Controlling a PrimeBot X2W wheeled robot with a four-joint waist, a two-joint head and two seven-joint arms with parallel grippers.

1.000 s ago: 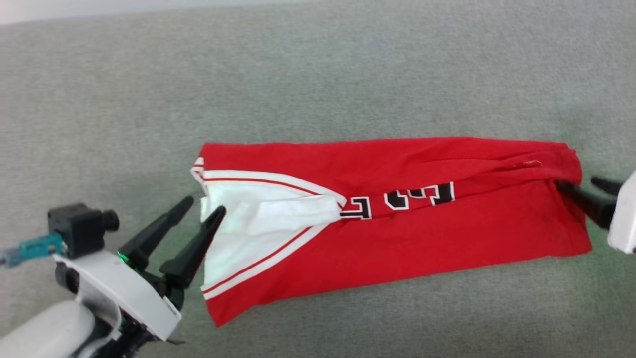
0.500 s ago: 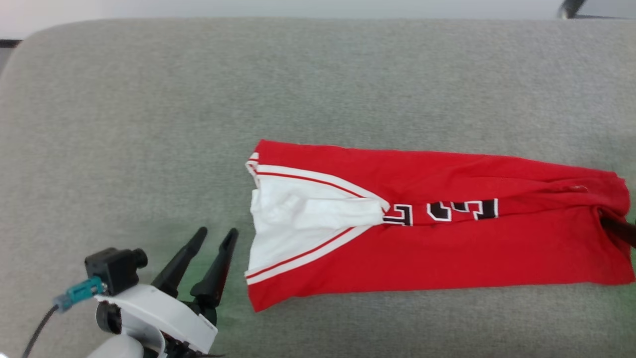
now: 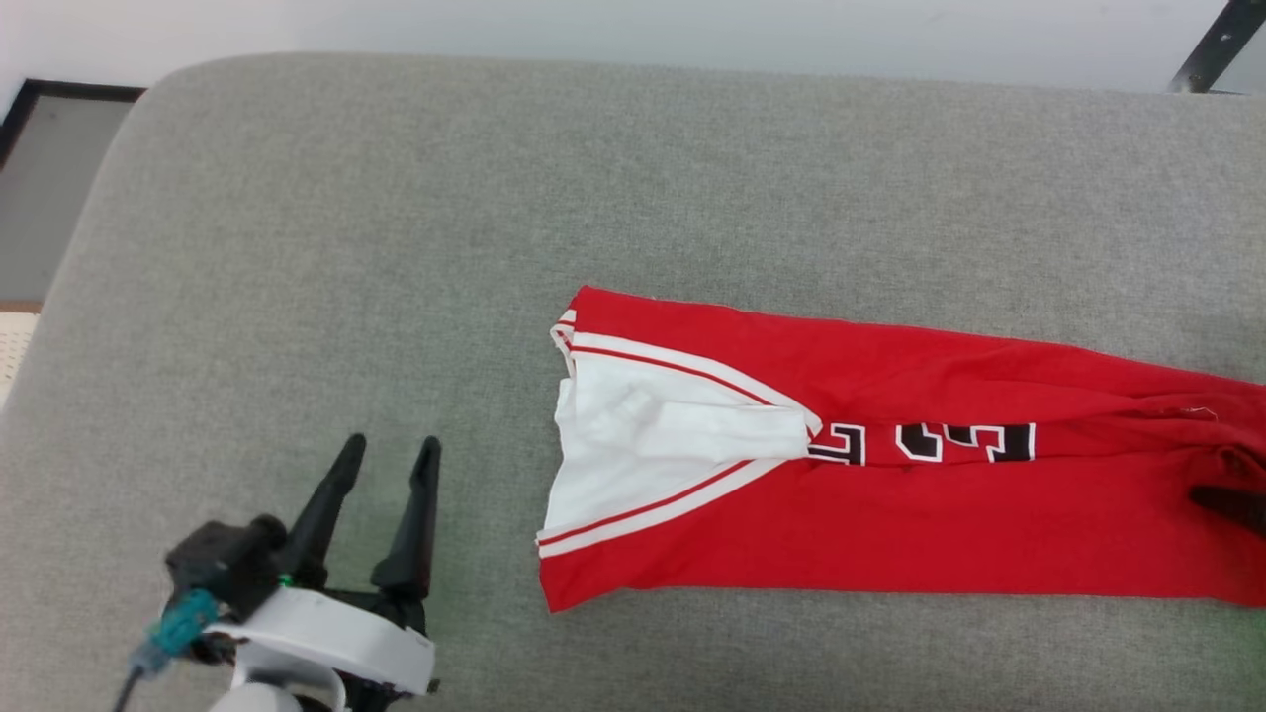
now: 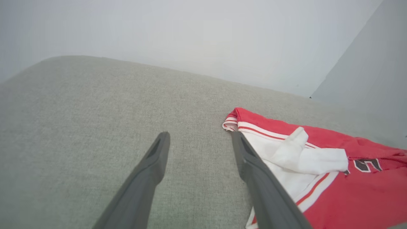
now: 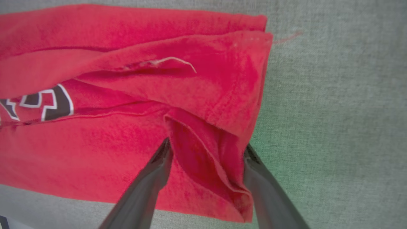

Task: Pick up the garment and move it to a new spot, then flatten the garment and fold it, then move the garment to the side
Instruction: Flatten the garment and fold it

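The left hand (image 3: 391, 442), released, has backed off the garment (image 3: 890, 524) to 7 o'clock; the right hand (image 5: 207, 144), likewise spread, straddles its 3 o'clock end. Folded lengthwise, it lies centre-right; gripping its right end looks next.

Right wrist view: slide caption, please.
Open right gripper straddles a raised fold of soft red fabric garment on grey upholstery.
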